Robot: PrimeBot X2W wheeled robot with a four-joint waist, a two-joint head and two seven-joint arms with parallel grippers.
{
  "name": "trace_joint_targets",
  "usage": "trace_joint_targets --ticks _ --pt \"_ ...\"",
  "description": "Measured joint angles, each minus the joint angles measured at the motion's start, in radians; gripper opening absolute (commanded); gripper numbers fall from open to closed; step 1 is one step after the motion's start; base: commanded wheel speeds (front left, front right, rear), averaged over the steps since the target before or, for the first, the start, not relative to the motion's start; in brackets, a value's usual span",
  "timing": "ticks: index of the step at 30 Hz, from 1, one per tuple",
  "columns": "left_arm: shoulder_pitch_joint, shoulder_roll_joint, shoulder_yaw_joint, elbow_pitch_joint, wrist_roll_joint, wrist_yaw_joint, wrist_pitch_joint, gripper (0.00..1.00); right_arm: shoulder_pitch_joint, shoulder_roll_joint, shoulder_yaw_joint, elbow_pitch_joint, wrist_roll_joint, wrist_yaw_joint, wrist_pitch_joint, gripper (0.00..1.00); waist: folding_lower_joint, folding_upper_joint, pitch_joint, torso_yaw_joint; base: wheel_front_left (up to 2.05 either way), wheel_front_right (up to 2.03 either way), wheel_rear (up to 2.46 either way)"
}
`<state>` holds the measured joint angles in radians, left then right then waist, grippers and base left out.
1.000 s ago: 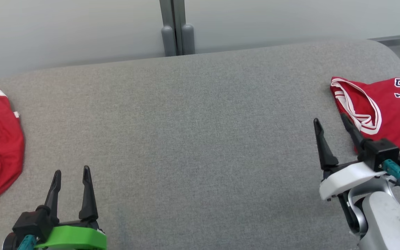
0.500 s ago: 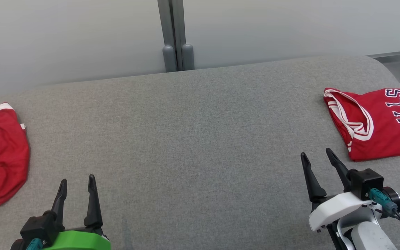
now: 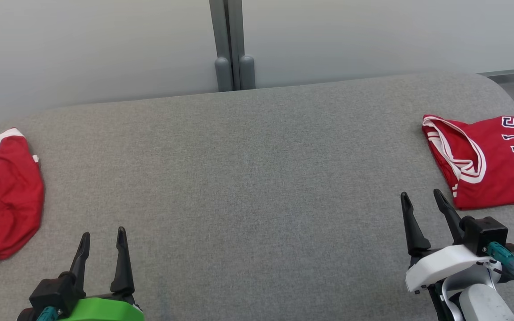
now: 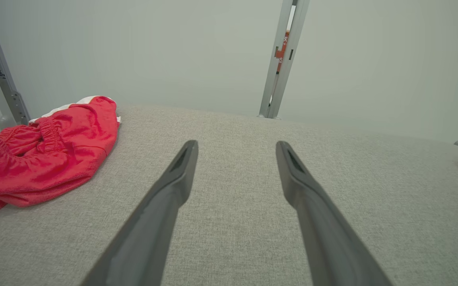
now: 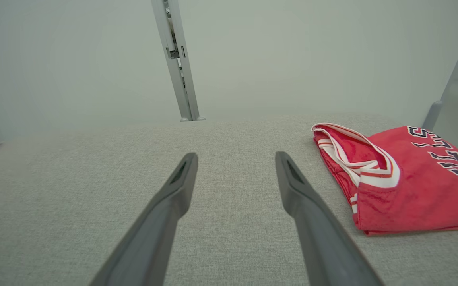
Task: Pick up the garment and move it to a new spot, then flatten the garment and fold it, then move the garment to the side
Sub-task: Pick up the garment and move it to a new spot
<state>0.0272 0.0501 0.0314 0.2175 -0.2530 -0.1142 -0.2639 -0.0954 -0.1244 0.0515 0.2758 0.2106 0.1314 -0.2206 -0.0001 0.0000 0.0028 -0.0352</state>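
Right gripper (image 3: 420, 193) has drawn back from the folded red jersey (image 3: 493, 165), which lies flat near the right edge of the grey fabric tabletop (image 3: 257, 178). Its fingers sit just short of the jersey's near edge, spread wide and empty. My left gripper (image 3: 104, 232) hovers at lower left, jaws likewise spread, holding nothing. I judge the jersey's move to the side done. The crumpled red shorts (image 3: 2, 200) lie far left. Next I would reach the left gripper over and pinch a bunched edge.
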Motion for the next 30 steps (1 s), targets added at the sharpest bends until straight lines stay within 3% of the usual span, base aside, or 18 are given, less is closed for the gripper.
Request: trace_joint_targets --ticks 13,30 --pt "-0.007 0.0 -0.005 0.009 0.0 -0.006 0.0 1.0 0.031 0.009 -0.012 -0.006 0.002 0.0 0.003 1.0 0.0 0.0 -0.013 0.064 0.0 0.0 0.0" --pt "-0.008 0.0 0.027 0.006 0.042 -0.01 0.0 1.0 0.047 0.024 -0.002 -0.035 0.001 0.0 0.006 1.0 0.0 0.0 -0.025 0.323 0.0 0.0 0.0"
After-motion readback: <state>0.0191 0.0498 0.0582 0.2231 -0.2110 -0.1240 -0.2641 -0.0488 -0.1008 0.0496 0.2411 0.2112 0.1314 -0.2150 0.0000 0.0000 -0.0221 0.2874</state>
